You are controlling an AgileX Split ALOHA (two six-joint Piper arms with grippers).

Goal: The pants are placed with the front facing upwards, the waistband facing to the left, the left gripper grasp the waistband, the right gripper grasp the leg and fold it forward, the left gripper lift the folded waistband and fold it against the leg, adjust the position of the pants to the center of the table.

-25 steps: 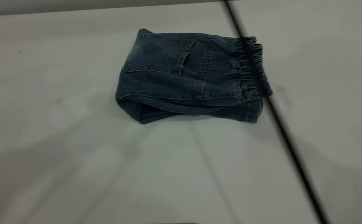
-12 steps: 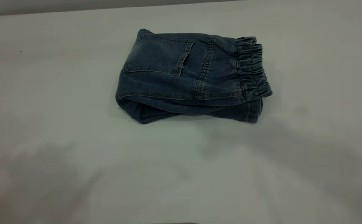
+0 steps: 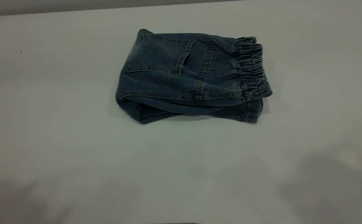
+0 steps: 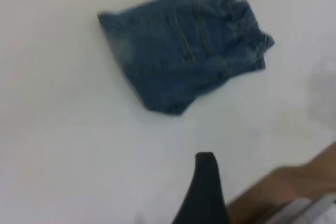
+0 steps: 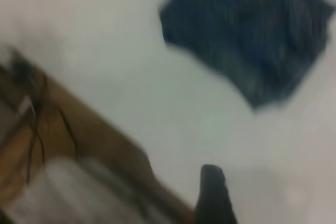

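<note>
The pants (image 3: 187, 74) lie folded into a compact blue denim bundle on the table (image 3: 75, 149), a back patch pocket facing up. The gathered waistband (image 3: 253, 65) runs along the bundle's right side, on top of the folded leg layers. Neither arm appears in the exterior view; only soft shadows fall on the near part of the table. In the left wrist view a black part of my left gripper (image 4: 206, 187) hangs well away from the pants (image 4: 178, 56), near the table's edge. My right gripper (image 5: 212, 195) is likewise far from the pants (image 5: 252, 35).
A brown wooden edge (image 4: 294, 182) borders the table beside the left arm. The same kind of edge (image 5: 94, 135), with dark cables (image 5: 31, 108) beyond it, shows beside the right arm. White tabletop surrounds the pants on every side.
A dark cable that crossed the right of the exterior view one second ago is gone. The arms' shadows have slid toward the near edge. The pants have not moved.
</note>
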